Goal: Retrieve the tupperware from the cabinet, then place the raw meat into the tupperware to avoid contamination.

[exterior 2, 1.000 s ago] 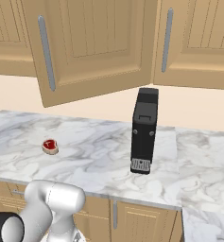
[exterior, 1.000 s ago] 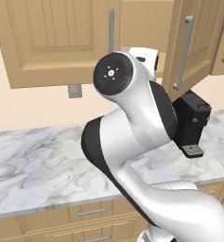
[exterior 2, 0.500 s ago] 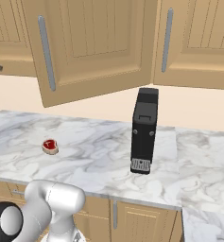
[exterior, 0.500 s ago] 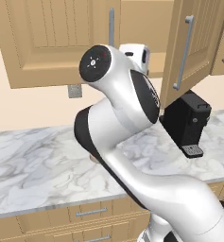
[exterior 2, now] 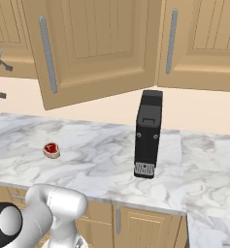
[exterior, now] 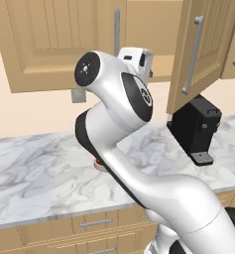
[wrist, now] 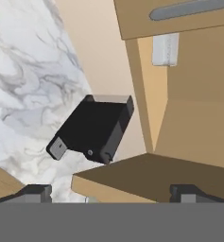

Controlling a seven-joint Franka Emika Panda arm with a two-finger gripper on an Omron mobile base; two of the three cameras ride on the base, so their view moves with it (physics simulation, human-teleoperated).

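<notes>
The cabinet (exterior: 153,30) stands with its right door (exterior: 203,49) swung out over the counter. My gripper (exterior: 139,62) hovers in front of the opening, open and empty. In the right base view the gripper (exterior 2: 1,81) pokes in at the left edge, with its fingers apart. Along the hand, the gripper (wrist: 112,193) faces the coffee machine; to the right is the cabinet's inside (wrist: 193,118), where the tupperware (wrist: 165,49) rests on the cabinet floor, some way ahead. The raw meat (exterior 2: 51,150) lies on the marble counter (exterior 2: 97,145), far below the hand. It is half hidden behind my arm as the meat (exterior: 99,163) in the left base view.
A tall black coffee machine (exterior 2: 148,133) stands on the counter under the open door (exterior 2: 92,48); the same machine (exterior: 196,129) sits right of my arm. The left cabinet door (exterior: 64,39) is closed. Drawers with horizontal handles (exterior: 96,223) run below the counter.
The arm has swung up and leftward, which brought the hand higher in front of the cabinet opening and into the right base view's left edge. The jaws have stayed open.
</notes>
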